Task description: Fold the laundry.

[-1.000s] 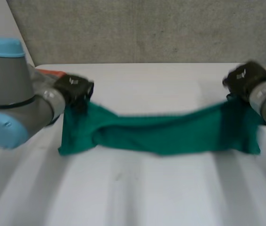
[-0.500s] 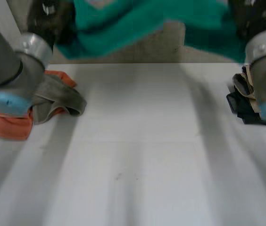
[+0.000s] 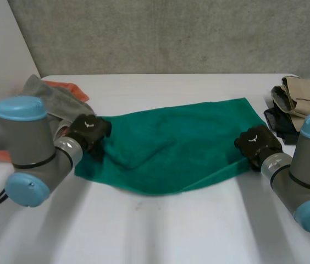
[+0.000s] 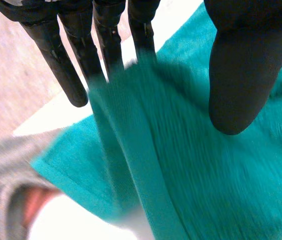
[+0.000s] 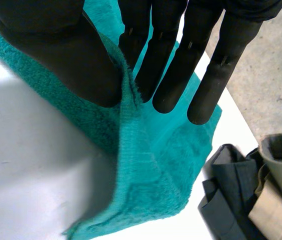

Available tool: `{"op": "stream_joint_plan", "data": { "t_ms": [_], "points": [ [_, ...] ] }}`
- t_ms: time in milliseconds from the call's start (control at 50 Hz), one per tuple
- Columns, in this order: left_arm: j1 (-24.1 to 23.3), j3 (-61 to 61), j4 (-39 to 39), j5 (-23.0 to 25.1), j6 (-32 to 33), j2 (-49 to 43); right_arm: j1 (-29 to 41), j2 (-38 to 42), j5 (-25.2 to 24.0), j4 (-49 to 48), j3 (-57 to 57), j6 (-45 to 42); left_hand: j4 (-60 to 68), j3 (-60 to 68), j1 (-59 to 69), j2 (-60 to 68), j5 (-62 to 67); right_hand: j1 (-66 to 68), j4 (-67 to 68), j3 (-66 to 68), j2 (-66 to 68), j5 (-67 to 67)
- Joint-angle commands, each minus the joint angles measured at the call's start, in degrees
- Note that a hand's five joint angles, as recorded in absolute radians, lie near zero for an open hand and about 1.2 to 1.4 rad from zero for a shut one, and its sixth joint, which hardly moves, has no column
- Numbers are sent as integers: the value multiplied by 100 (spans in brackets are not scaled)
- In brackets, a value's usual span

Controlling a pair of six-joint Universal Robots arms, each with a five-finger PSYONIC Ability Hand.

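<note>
A green towel [image 3: 177, 146] lies spread across the middle of the white table [image 3: 160, 225], with a raised crease near its left side. My left hand [image 3: 89, 131] is at the towel's left edge. In the left wrist view its fingers [image 4: 63, 60] are straight and its thumb [image 4: 241, 75] stands well apart, with a fold of the towel [image 4: 191, 165] lying loose between them. My right hand [image 3: 258, 144] is at the towel's near right corner. There its thumb [image 5: 66, 55] and fingers [image 5: 171, 60] pinch the towel's edge [image 5: 131, 130].
A heap of grey and orange clothes [image 3: 59, 99] lies behind my left arm at the table's left. Folded beige and dark garments [image 3: 300, 99] are stacked at the right edge, close to my right hand. The grey cloth [image 4: 1, 165] lies just past the towel's corner.
Both hands swung the towel up high and brought it down, and it now lies spread on the table. The left hand's fingers have opened off the cloth.
</note>
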Motion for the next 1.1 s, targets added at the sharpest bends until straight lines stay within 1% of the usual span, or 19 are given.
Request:
{"op": "stream_joint_plan", "data": {
  "t_ms": [20, 100, 120, 200, 240, 300, 320, 340, 440, 540, 640, 740, 820, 880, 960, 980, 1020, 1040, 1100],
  "points": [
    [31, -942, 153, 19, 77, 1389, -89, -68, 10, 17, 142, 319, 65, 18, 45, 47, 93, 1641, 1130, 1186, 1285, 1313],
    [22, -1794, 171, 151, 104, 2066, -168, -68, 1, 26, 177, 512, 400, 353, 380, 383, 429, 1641, 1130, 1186, 1285, 1313],
    [14, -2118, 170, 282, 112, 2233, -195, -68, -8, 35, 186, 539, 851, 804, 831, 834, 880, 1641, 1130, 1186, 1285, 1313],
    [-30, -2813, 162, 624, 130, 2497, -195, -68, -17, 26, 195, 539, 1911, 1865, 1892, 1894, 1940, 1641, 1130, 1186, 1285, 1313],
    [-39, -3008, 162, 722, 130, 2498, -195, -68, -17, 26, 204, 539, 2016, 1970, 1997, 1999, 2045, 1641, 1130, 1186, 1285, 1313],
    [-30, -3176, 240, 845, 148, 2367, -195, -68, -34, 35, 204, 539, 1531, 1485, 1512, 1514, 1560, 1641, 1130, 1186, 1285, 1313],
    [-13, -3167, 363, 871, 156, 2244, -195, -68, -34, 35, 212, 539, 729, 682, 709, 712, 758, 1641, 1130, 1186, 1285, 1313],
    [5, -3158, 451, 880, 156, 2156, -195, -68, -34, 35, 221, 539, 555, 508, 535, 537, 583, 1641, 1130, 1186, 1285, 1313],
    [-4, -3000, 1066, 881, 156, 1681, -177, -68, -69, 35, 283, 539, 334, 288, 315, 317, 363, 1641, 1130, 1186, 1285, 1313],
    [-30, -2737, 1409, 881, 156, 1181, -169, -68, -96, 26, 388, 530, 468, 421, 448, 451, 497, 1641, 1130, 1186, 1285, 1313],
    [-74, -2508, 1462, 872, 165, 759, -169, -68, -105, 26, 459, 530, 821, 774, 801, 804, 850, 1641, 1130, 1186, 1285, 1313],
    [-276, -2236, 1585, 854, 165, 407, -169, -68, -105, 26, 476, 530, 1242, 1195, 1222, 1224, 1270, 1641, 1130, 1186, 1285, 1313],
    [-417, -1998, 1682, 793, 174, 143, -177, -68, -87, 26, 476, 530, 1879, 1832, 1859, 1862, 1908, 1641, 1130, 1186, 1285, 1313],
    [-452, -1866, 1735, 670, 174, 107, -195, -130, -52, 26, 476, 478, 4699, 4653, 4680, 4682, 4728, 1641, 1130, 1186, 1285, 1313],
    [-444, -1892, 1665, 398, 174, 519, -204, -516, -8, 140, 459, 355, 4773, 4726, 4753, 4755, 4801, 1641, 1130, 1186, 1285, 1313],
    [-435, -1936, 1621, 284, 157, 990, -204, -804, -8, 262, 415, 267, 4773, 4726, 4753, 4755, 4801, 1641, 1130, 1186, 1285, 1313],
    [-470, -1980, 1516, 169, 130, 1432, -204, -1139, 1, 447, 362, 153, 4773, 4726, 4753, 4755, 4801, 1641, 1130, 1186, 1285, 1313],
    [-487, -2050, 1315, 82, 121, 1870, -195, -1506, 1, 692, 284, -4, 4773, 4726, 4753, 4755, 4801, 1641, 1130, 1186, 1285, 1313],
    [-540, -2112, 831, 37, 104, 2487, -195, -2061, 1, 1185, 81, -243, 4773, 4726, 4753, 4755, 4801, 1641, 1130, 1186, 1285, 1313]
  ]
}}
